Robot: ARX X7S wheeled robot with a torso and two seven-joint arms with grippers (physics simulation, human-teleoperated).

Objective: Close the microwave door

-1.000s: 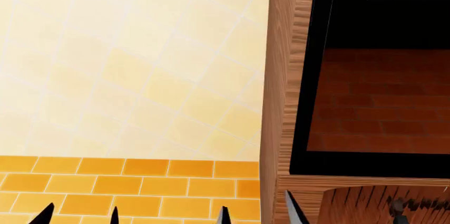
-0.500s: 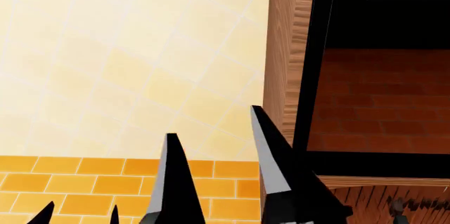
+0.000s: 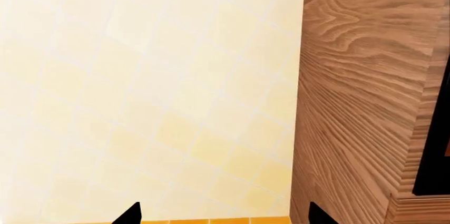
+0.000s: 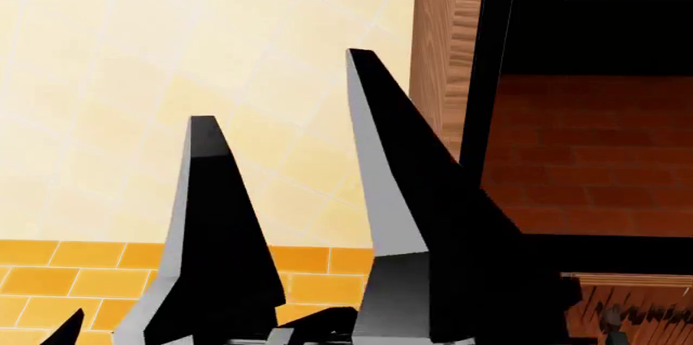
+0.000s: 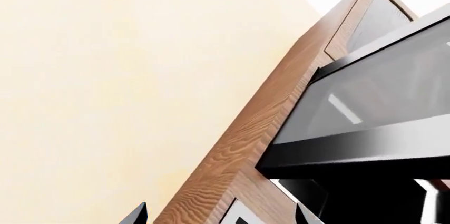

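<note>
gripper (image 4: 276, 89) on the right arm points upward, jaws spread and empty, beside the microwave door (image 4: 590, 150).

The microwave door (image 4: 590, 150), a glossy black panel with a thick black border and dark glass mirroring reddish-brown brick, fills the right of the head view; in the right wrist view it juts out ajar from the wood-framed microwave (image 5: 330, 197)

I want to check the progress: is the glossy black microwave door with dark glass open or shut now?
Open. In the right wrist view the glossy black microwave door swings out from the wood-grain cabinet, with a visible gap behind it.
</note>
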